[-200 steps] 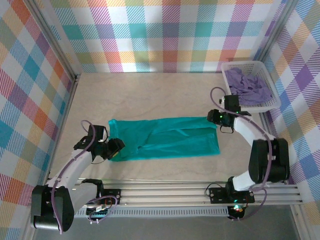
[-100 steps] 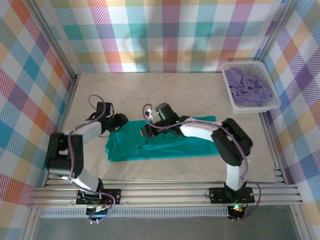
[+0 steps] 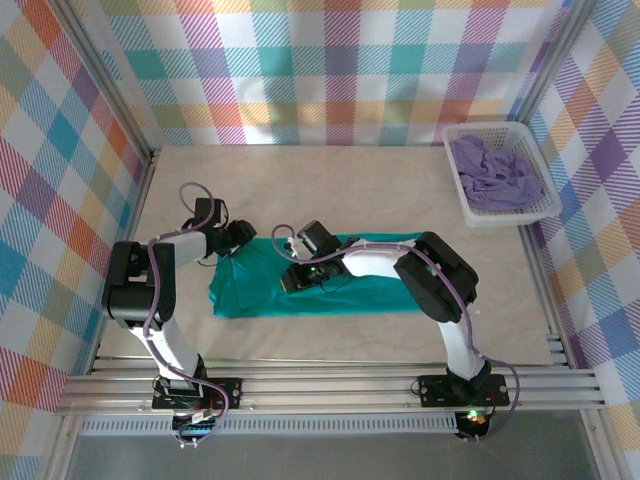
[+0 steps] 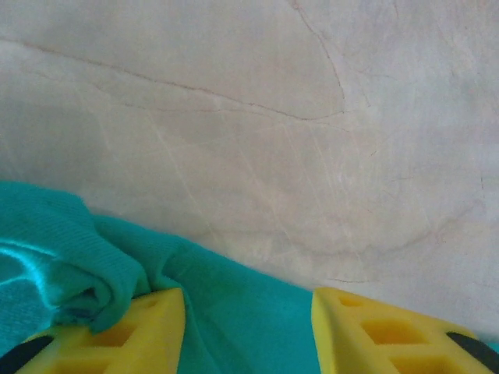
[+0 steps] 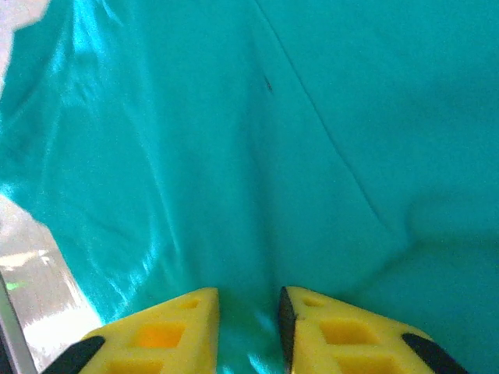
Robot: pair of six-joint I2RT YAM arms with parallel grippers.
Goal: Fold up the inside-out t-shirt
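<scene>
The teal t-shirt point(image 3: 375, 295) lies as a long flat strip across the middle of the table point(image 3: 330, 190), its long edges running left to right. Bare tabletop stretches wide from its far edge up to the plaid wall point(image 3: 340, 70). A narrower bare band separates its near edge from the metal rail point(image 3: 330, 385), and there is open room off its right end.

The left claw point(image 3: 236, 242) sits at the shirt's far left corner. Its fingers point(image 4: 148, 323) are spread apart, with cloth lying between them and a fold bunched over one. The right claw point(image 3: 293, 280) is down on the left half of the shirt, its fingers point(image 5: 164, 331) drawn close but still parted over the cloth.

A white basket point(image 3: 505, 215) in the far right corner, well apart from the shirt, holds a crumpled purple garment point(image 3: 495, 172).
</scene>
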